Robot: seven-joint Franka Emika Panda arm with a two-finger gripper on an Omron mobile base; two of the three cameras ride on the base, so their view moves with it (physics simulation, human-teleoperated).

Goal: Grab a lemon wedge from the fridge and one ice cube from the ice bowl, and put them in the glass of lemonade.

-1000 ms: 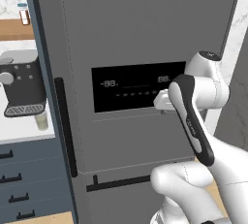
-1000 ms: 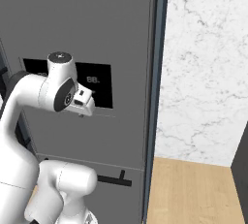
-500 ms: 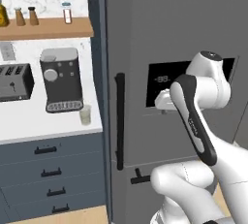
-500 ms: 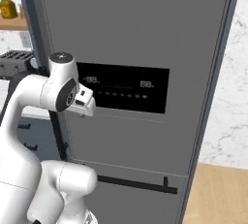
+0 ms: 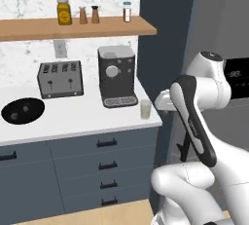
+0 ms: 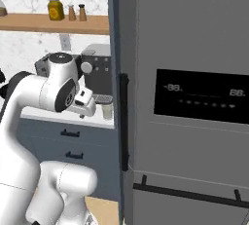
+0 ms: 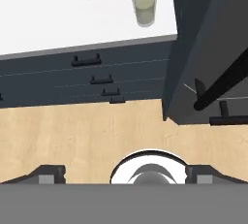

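Approach phase, first step of task. Logged gripper (image 6: 85,104) as spread wide and empty, nothing between its tips; confirmed in hand view, gripper (image 7: 125,173) aimed down toward wooden floor (image 7: 82,131).

Found fridge (image 6: 194,48) closed. Judged lemon wedge to be behind that door; could not tell which shelf.

Placed glass of lemonade (image 5: 145,108) on white surface (image 5: 73,119), at the end nearest fridge wall, just in front of coffee machine (image 5: 116,75). Saw it apart from gripper, near top of hand view (image 7: 145,6).

Key relation: noted black bar handle (image 6: 124,121) with long axis vertical, along left edge of fridge door. In right base view, put gripper to left of handle, at about handle's upper-half height, near but not touching. In hand view, caught lower end of handle (image 7: 223,89) off to the right.

Judged next move to need a swing toward the handle and a roll of the wrist, so that tips straddle the upright bar crosswise. Flagged glass just beside that path as a knock risk.
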